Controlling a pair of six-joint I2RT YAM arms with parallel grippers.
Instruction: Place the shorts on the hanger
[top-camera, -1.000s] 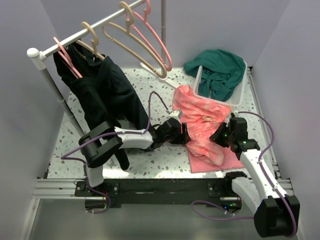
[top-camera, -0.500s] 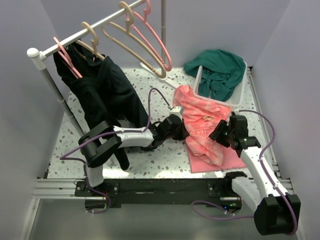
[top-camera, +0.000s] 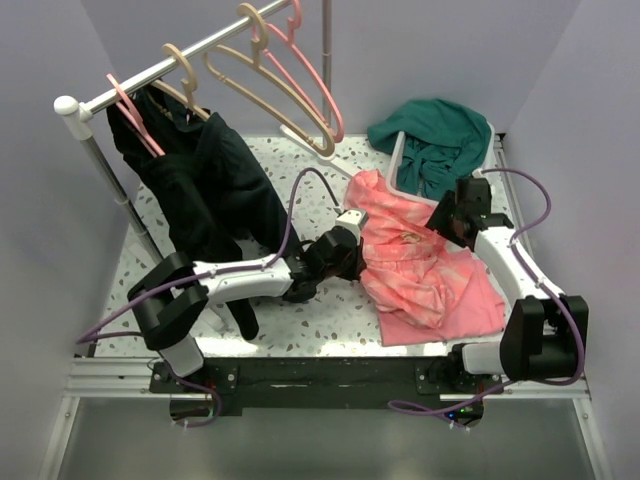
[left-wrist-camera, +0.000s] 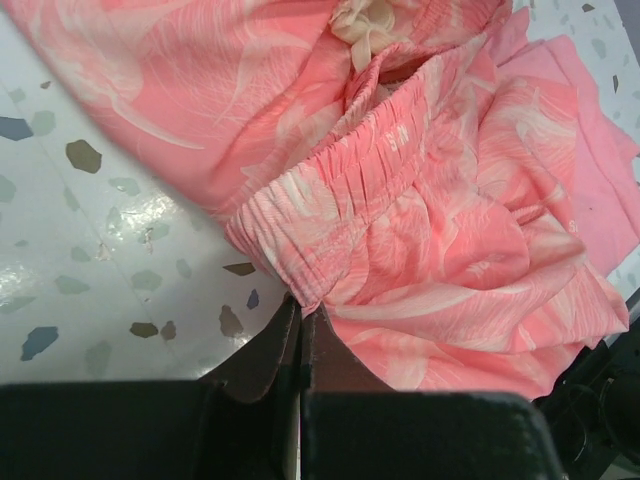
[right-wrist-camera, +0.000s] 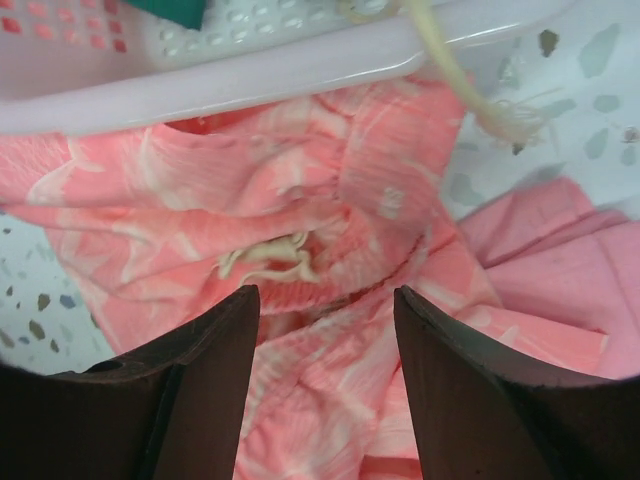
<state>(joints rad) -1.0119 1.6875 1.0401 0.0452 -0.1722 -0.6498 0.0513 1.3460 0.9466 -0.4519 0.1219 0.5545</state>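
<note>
Desk (top-camera: 330, 318) carries shorts (top-camera: 410, 262) right of centre, just near of basket (top-camera: 398, 160); hanger (top-camera: 320, 147) on far-left rail (top-camera: 215, 40), well apart; left end effector (left-wrist-camera: 300, 318) clamped on waistband's left edge; right end effector (right-wrist-camera: 322, 300) apart above far waistband.

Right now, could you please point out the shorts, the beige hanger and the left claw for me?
the shorts (top-camera: 415, 262), top view, middle of the fabric.
the hanger (top-camera: 320, 146), top view, lower shoulder tip.
left claw (left-wrist-camera: 301, 312), left wrist view, between fingertips pinching the waistband.
</note>
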